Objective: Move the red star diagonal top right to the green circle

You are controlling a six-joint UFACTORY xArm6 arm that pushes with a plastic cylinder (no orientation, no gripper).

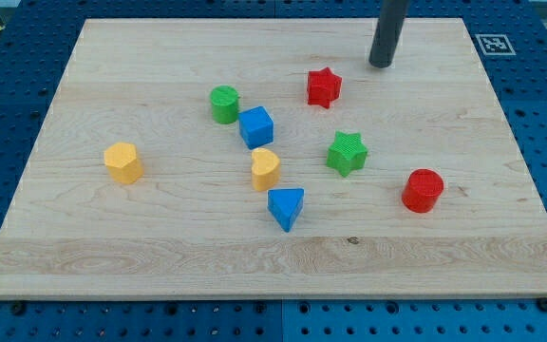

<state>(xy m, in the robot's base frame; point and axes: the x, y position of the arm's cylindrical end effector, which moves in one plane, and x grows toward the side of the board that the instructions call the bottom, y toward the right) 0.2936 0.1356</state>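
My tip [382,65] ends a plain, smooth, dark grey cylindrical rod with a flat, unmarked lower end.

Your wooden desk [112,256] carries the red star [324,87], green circle [224,104], blue cube [255,127], green star [347,153], red cylinder [423,190], blue triangle [286,207], and two yellow blocks [122,162] [265,169].

Board [160,237]: pale, smooth, matt wood with fine visible grain. Red star block [324,87], just right of the green round block [224,104]: matt plastic, finely ribbed surfaces. Dark rod, tip [381,66] up-right of the star: smooth, matt. Blue pegboard surround [8,76]: perforated, matt.
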